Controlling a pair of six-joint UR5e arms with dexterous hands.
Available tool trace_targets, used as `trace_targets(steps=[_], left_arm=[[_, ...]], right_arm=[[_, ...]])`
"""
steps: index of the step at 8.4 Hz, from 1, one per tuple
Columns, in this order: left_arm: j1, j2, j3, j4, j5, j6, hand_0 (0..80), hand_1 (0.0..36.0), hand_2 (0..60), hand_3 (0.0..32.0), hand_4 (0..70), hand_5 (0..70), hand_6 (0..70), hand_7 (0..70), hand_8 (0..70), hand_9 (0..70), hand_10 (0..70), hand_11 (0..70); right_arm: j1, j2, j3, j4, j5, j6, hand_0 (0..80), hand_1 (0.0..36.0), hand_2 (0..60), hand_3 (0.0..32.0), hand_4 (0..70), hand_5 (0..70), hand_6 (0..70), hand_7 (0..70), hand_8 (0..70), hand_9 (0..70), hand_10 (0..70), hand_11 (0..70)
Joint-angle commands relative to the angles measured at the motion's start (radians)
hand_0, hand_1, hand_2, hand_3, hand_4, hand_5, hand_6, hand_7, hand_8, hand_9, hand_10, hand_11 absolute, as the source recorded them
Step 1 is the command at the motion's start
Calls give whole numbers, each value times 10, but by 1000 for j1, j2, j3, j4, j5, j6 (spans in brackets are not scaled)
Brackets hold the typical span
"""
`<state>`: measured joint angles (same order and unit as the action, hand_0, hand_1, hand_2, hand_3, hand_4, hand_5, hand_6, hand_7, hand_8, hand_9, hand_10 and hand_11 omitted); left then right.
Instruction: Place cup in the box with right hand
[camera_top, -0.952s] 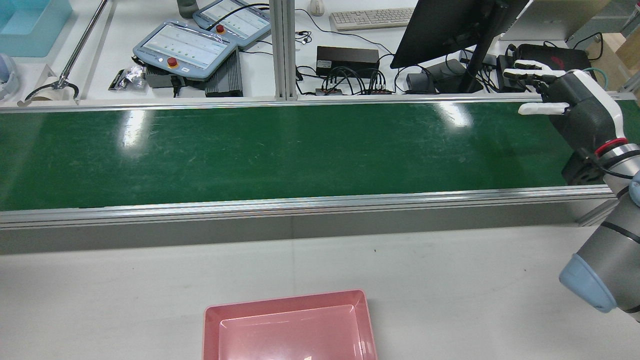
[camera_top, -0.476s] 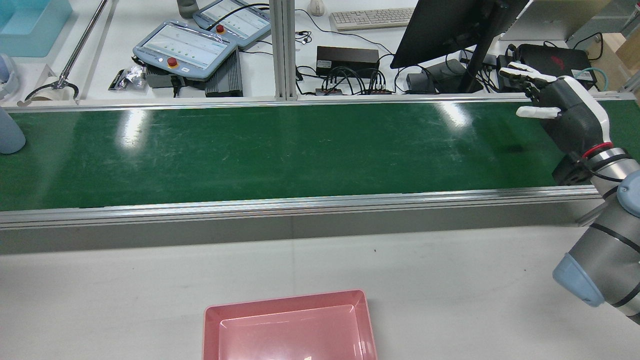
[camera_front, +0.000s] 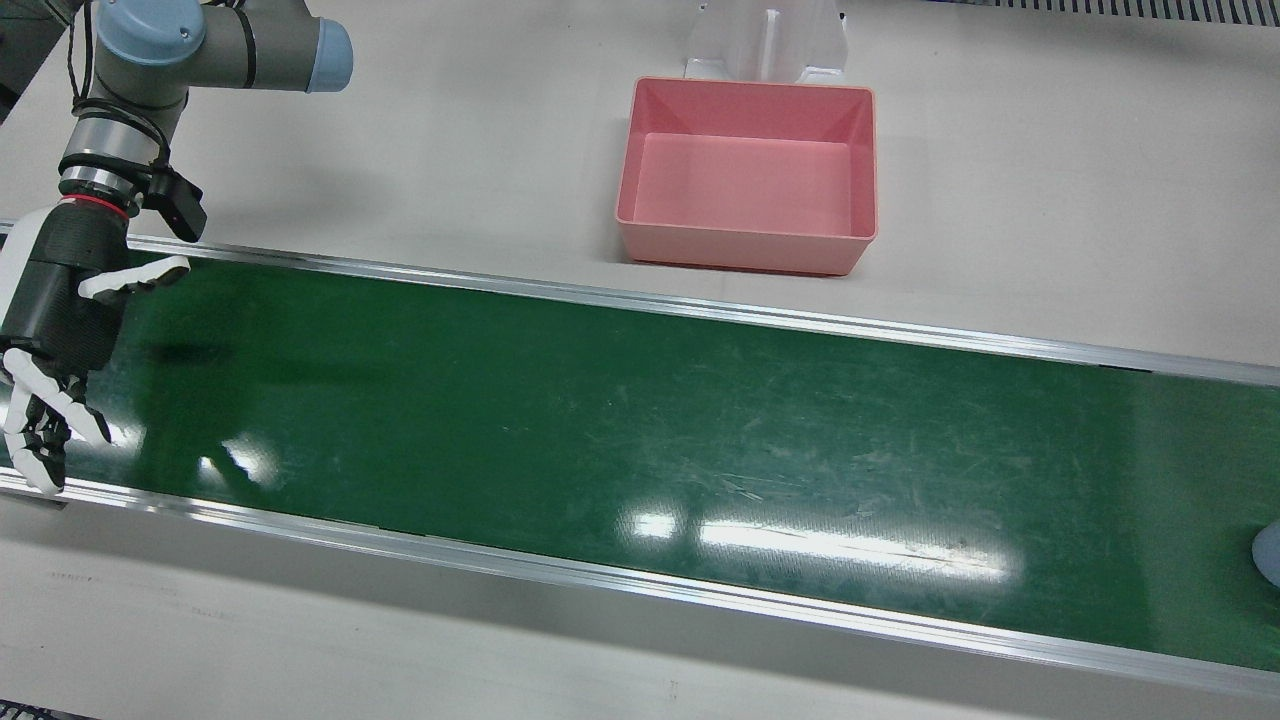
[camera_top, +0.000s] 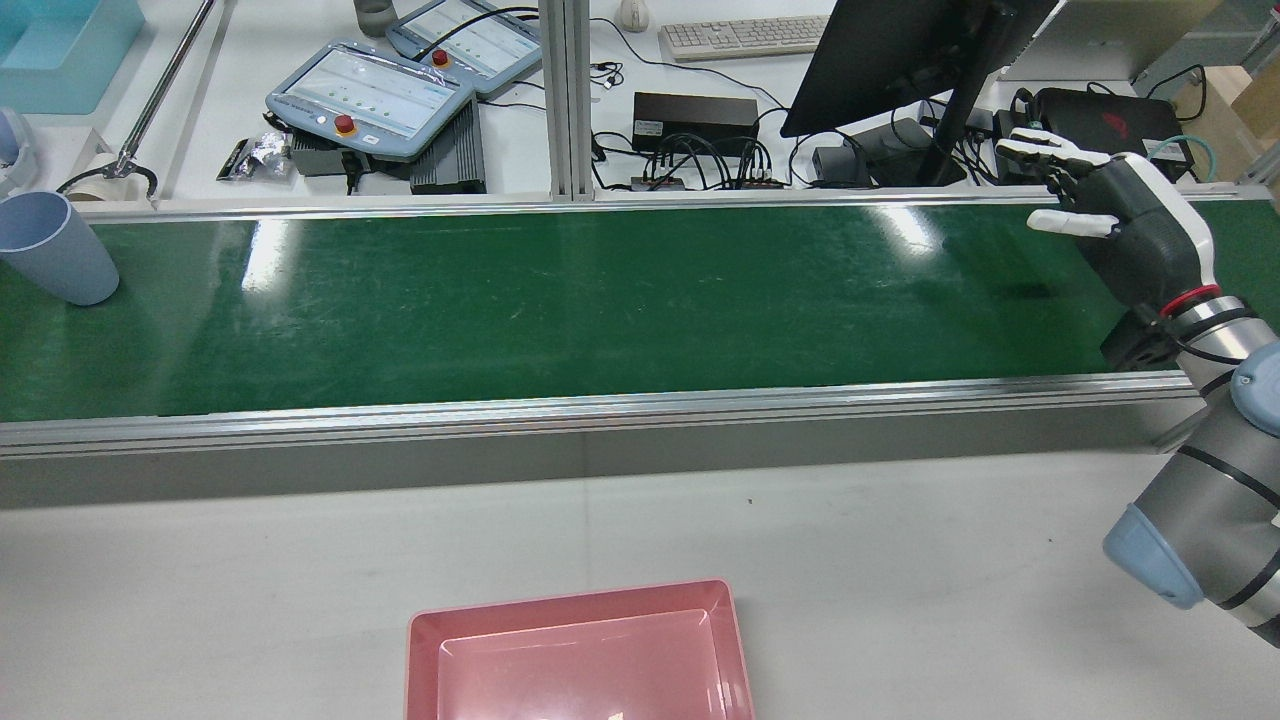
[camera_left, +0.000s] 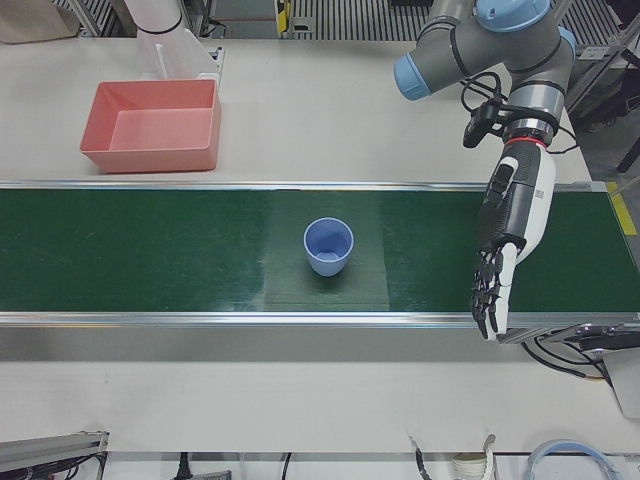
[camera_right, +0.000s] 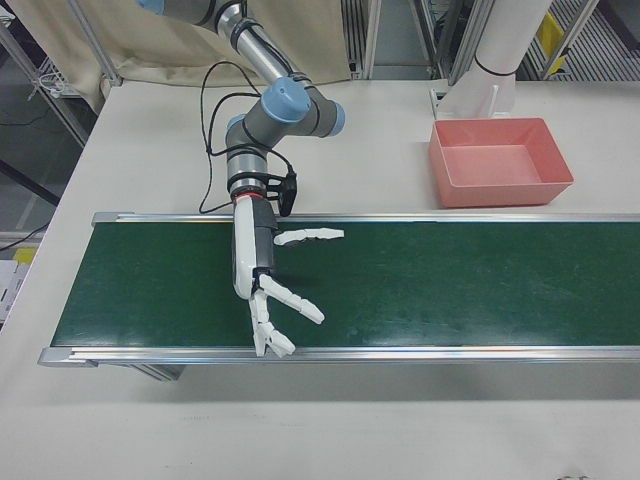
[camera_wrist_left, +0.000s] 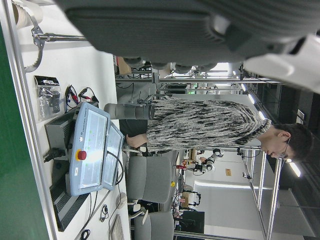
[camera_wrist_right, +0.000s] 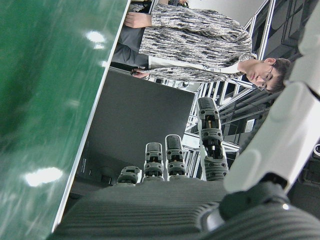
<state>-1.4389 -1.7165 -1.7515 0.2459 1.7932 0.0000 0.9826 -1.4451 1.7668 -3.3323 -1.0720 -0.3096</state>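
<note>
Right hand (camera_top: 1120, 215) black-bodied, white-tipped fingers spread wide, holding nothing, above glossy green conveyor belt (camera_top: 560, 300) at one end. Pale blue tapered cup (camera_top: 55, 245) upright on belt's opposite end. Pink rectangular plastic box (camera_front: 748, 175) on white table beside belt.

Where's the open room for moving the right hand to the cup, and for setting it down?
The green belt is bare from the right hand to the cup near its end on the robot's left. The pink box is empty, with bare white table around it. It is crowded behind the belt, with pendants, cables and a monitor.
</note>
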Motion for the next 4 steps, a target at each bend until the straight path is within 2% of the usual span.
trace_targets(steps=[1, 2, 3, 4], left_arm=[[0, 0, 0, 0, 0, 0, 0, 0, 0, 0, 0, 0, 0, 0, 0, 0, 0, 0], [0, 0, 0, 0, 0, 0, 0, 0, 0, 0, 0, 0, 0, 0, 0, 0, 0, 0], [0, 0, 0, 0, 0, 0, 0, 0, 0, 0, 0, 0, 0, 0, 0, 0, 0, 0], [0, 0, 0, 0, 0, 0, 0, 0, 0, 0, 0, 0, 0, 0, 0, 0, 0, 0]], right_arm=[[2, 12, -15, -1, -2, -5, 445, 70, 94, 0, 247, 28, 62, 269, 73, 163, 29, 50], [2, 12, -15, -1, 0, -5, 452, 62, 61, 0, 258, 28, 62, 268, 73, 163, 26, 45], [4, 9, -15, -1, 0, -3, 438, 79, 124, 0, 236, 28, 62, 268, 73, 164, 26, 45], [5, 8, -15, 1, 0, -2, 459, 52, 30, 0, 274, 27, 62, 269, 74, 164, 26, 45]])
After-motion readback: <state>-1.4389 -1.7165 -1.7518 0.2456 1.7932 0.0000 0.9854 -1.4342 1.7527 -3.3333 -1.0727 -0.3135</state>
